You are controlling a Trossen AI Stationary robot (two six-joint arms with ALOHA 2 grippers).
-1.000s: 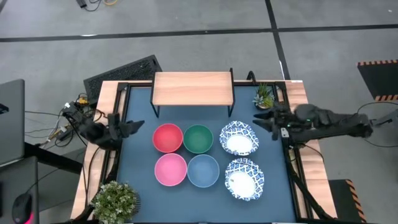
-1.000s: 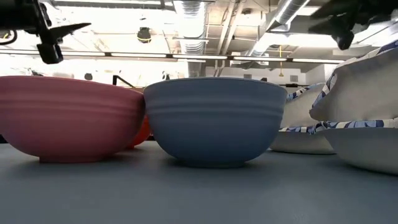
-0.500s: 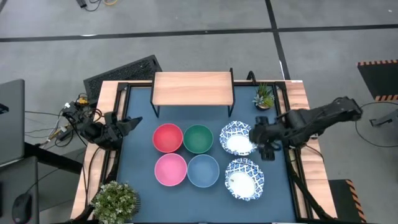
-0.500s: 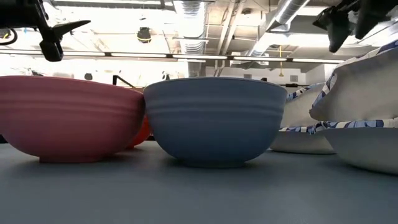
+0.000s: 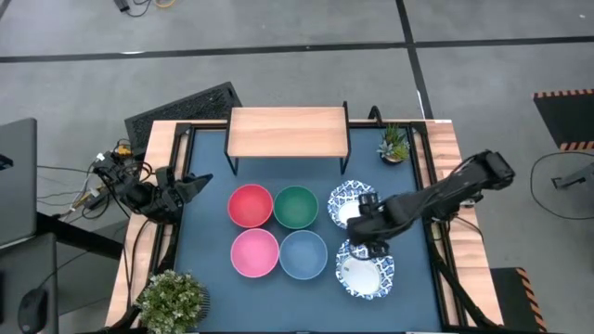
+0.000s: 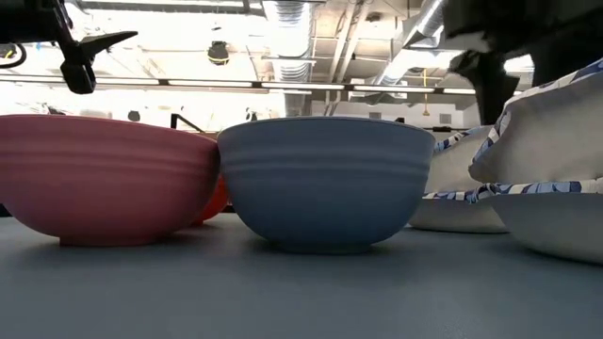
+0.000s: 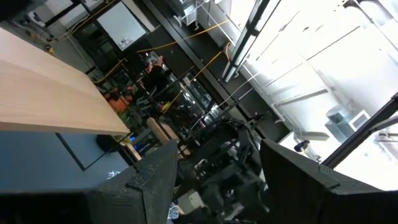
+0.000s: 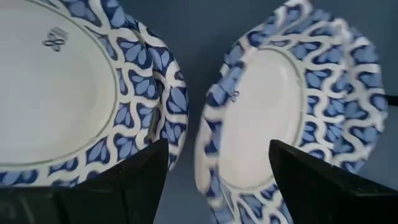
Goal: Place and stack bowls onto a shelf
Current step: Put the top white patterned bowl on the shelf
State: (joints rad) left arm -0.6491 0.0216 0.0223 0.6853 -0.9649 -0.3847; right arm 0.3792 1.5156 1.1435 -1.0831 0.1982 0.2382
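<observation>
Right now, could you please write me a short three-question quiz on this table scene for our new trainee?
1. True or false: the shelf already holds a bowl.
2. Which bowl sits directly beside the red bowl, between it and the patterned bowls? A) green B) pink C) light blue
3. Fill in: the right gripper hovers between the two stacks of white ______-rimmed bowls, its fingers apart.

Key: 1. False, its wooden top is bare. 2. A, the green bowl. 3. Blue-patterned. The left gripper waits at the table's left edge.
</observation>
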